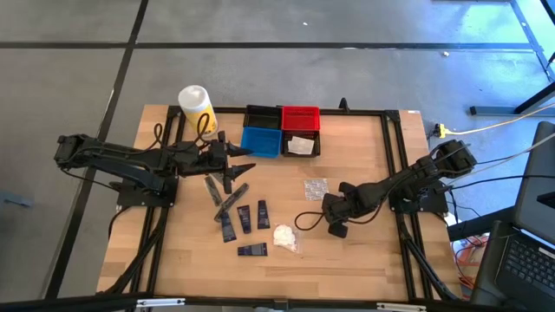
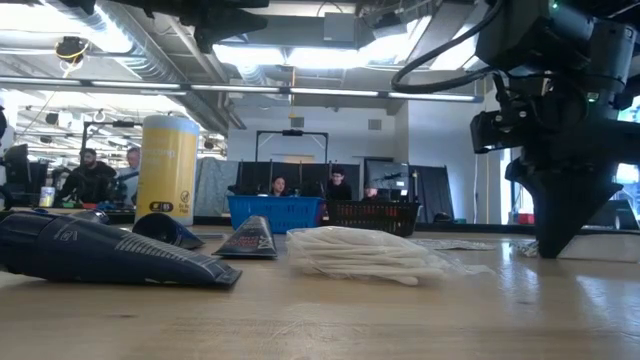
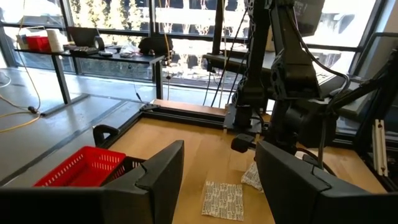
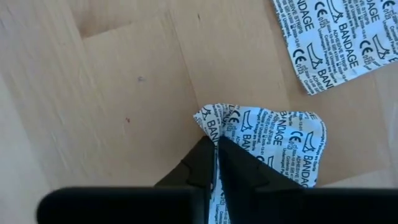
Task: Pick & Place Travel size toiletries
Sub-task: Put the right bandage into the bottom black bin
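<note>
Several flat dark tubes and a white wad in clear wrap lie on the wooden table near its middle. My right gripper points down at the table right of them, shut on a printed white bandage packet. A second bandage packet lies flat a little farther back. My left gripper hangs level above the dark tubes, open with nothing between its fingers. My right gripper pinches the bandage packet by its edge near one corner between its two fingertips. The fingers come from above, pointing steeply down. The packet lies on the table and is crumpled up at the pinch.
Four small square bins stand at the table's far edge: black, red, blue and a black one holding a white packet. A yellow cylinder with a white top stands left of them. People sit beyond the table.
</note>
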`<act>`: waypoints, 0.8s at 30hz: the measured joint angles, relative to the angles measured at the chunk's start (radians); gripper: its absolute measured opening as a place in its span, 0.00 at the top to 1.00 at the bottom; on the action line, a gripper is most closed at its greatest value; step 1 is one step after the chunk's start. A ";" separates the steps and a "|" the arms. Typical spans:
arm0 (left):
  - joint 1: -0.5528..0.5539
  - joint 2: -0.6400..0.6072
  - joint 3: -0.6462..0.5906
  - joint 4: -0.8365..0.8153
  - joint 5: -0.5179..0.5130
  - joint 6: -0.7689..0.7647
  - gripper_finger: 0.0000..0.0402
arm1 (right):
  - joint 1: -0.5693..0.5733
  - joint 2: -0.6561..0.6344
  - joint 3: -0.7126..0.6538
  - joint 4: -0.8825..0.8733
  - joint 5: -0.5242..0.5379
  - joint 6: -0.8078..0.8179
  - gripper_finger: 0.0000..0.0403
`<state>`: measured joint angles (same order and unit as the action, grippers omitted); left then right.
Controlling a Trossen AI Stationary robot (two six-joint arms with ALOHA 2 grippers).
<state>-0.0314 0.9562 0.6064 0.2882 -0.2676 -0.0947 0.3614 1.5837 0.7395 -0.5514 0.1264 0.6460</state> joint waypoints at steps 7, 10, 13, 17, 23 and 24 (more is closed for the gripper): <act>0.000 0.000 0.000 0.000 0.000 0.000 0.51 | -0.001 -0.001 0.000 -0.004 -0.027 0.001 0.96; 0.000 0.000 0.000 0.000 0.000 -0.001 0.51 | -0.001 -0.001 0.000 -0.007 -0.027 0.000 0.90; 0.000 0.000 0.000 0.000 0.000 -0.031 0.51 | -0.001 -0.002 0.000 -0.011 -0.029 0.000 0.86; 0.000 0.000 0.000 0.000 0.000 -0.050 0.51 | -0.001 -0.002 0.000 -0.013 -0.032 0.000 0.83; 0.000 0.000 0.000 0.000 0.000 -0.050 0.51 | 0.000 -0.002 0.000 -0.013 -0.033 0.000 0.81; 0.000 0.000 0.000 0.000 0.000 -0.050 0.51 | 0.000 -0.002 0.000 -0.012 -0.033 0.000 0.81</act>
<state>-0.0311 0.9562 0.6064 0.2882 -0.2676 -0.1448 0.3611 1.5818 0.7395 -0.5636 0.0937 0.6460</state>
